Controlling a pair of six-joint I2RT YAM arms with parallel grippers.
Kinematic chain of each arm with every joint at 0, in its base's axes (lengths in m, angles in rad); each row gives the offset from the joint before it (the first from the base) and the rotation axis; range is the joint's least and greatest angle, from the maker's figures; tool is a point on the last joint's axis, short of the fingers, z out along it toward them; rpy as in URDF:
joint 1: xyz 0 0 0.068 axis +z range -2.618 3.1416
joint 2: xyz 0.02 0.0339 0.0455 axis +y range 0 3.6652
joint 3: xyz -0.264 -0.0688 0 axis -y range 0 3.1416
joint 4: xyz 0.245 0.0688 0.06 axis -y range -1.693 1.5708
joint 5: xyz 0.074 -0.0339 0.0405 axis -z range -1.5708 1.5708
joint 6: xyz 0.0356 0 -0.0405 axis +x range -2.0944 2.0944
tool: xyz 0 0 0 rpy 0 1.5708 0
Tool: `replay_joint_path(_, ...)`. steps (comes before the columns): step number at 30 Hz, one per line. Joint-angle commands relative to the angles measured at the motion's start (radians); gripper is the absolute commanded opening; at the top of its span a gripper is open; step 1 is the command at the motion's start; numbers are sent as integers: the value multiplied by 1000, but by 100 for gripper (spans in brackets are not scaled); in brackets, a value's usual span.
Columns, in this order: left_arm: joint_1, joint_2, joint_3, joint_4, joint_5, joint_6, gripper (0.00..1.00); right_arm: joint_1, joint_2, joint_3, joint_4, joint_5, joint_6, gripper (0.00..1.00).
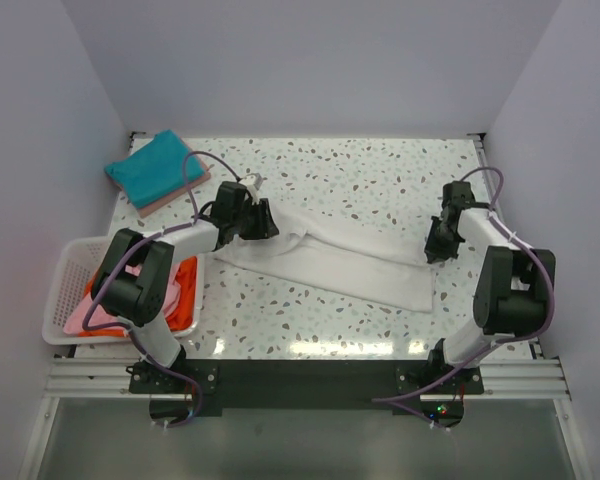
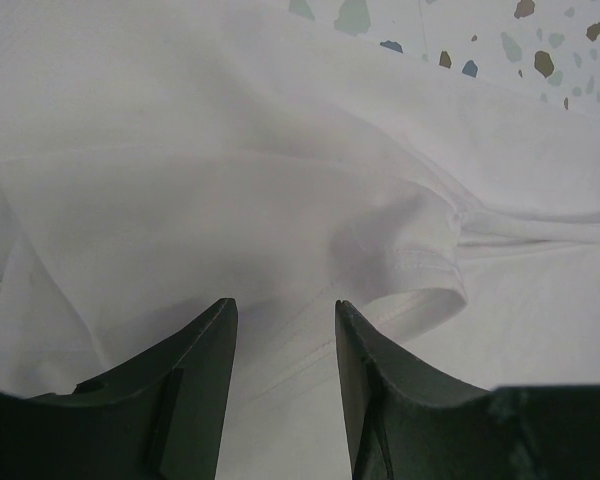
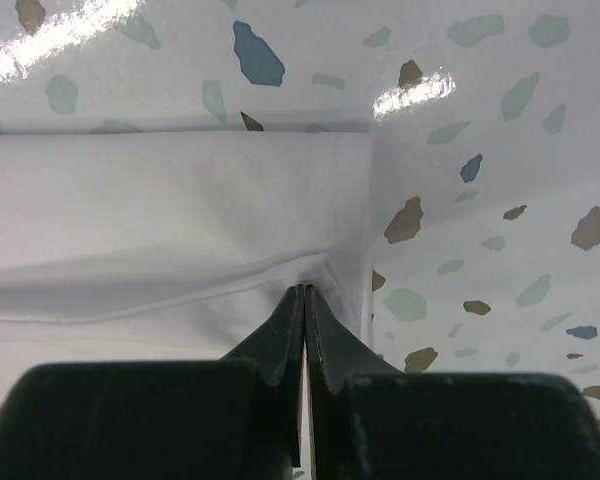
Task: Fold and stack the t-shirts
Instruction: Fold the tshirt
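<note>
A white t-shirt (image 1: 340, 260) lies stretched across the middle of the speckled table, folded lengthwise. My left gripper (image 1: 262, 222) is open just above its left end; the wrist view shows a sleeve hem (image 2: 420, 270) ahead of the spread fingers (image 2: 212, 340). My right gripper (image 1: 437, 250) is shut on the shirt's right edge; the wrist view shows the cloth (image 3: 160, 220) pinched at the fingertips (image 3: 305, 292). A folded teal t-shirt (image 1: 155, 165) lies on a pink one (image 1: 163, 203) at the back left. Pink (image 1: 92, 318) and orange (image 1: 185, 295) shirts fill the basket.
A white lattice basket (image 1: 68, 275) stands at the left front edge, beside the left arm's base. Grey walls close in the table on three sides. Bare speckled tabletop (image 1: 380, 170) shows behind the white shirt.
</note>
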State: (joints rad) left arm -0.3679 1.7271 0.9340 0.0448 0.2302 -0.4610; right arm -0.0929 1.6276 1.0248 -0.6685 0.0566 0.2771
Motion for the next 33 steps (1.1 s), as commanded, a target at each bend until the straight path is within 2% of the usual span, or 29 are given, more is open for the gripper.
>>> replay_joint_path(1, 1, -23, 5, 44, 17, 21, 49, -2, -67, -12, -48, -18, 20, 0)
replay_joint_path(15, 1, 12, 31, 29, 26, 28, 49, 39, -118, -58, -100, -41, 45, 0)
replay_joint_path(20, 1, 0, 14, 26, 26, 25, 49, 42, -162, -28, -115, -55, 66, 2)
replay_joint_path(23, 1, -9, 6, 21, 21, 30, 49, 44, -175, 21, -112, -64, 79, 7)
replay_joint_path(26, 1, -15, 5, 9, 18, 36, 49, 44, -166, 63, -68, -133, 86, 18)
replay_joint_path(27, 1, -17, 5, 7, 15, 38, 49, 44, -147, 70, -53, -155, 89, 27)
replay_joint_path(30, 1, -11, 15, 0, 17, 44, 49, 45, -106, 93, 15, -242, 99, 39)
replay_joint_path(33, 1, 6, 37, -16, 15, 51, 49, 79, -37, 116, 69, -294, 108, 43)
